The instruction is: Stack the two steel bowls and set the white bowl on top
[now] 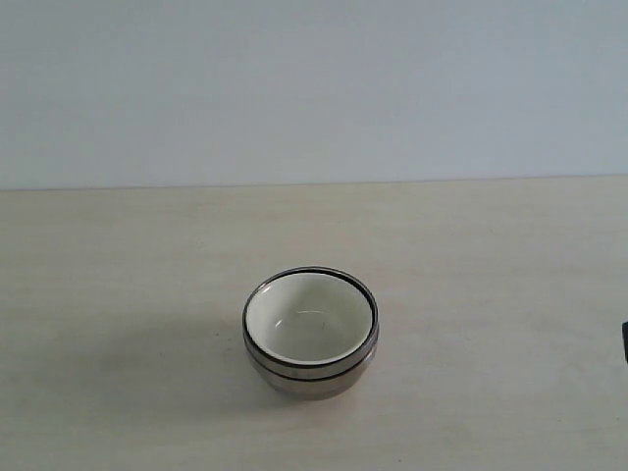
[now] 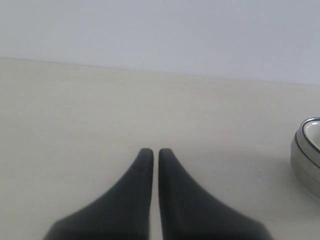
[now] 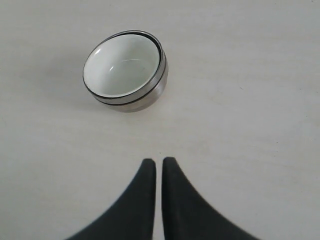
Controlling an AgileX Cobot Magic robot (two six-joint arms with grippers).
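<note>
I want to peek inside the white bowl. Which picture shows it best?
The right wrist view: it looks down into the white bowl, whole, nested in the steel bowls. The exterior view shows it whole too, but at a flatter angle. The left wrist view catches only a sliver at the picture's edge.

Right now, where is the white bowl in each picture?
Exterior view: white bowl low in the middle of the picture.
Left wrist view: just a sliver, cut off at the picture's edge.
Right wrist view: the whole bowl, beyond the right hand.
Shared landmark: the shiny steel bowls it sits inside.
</note>
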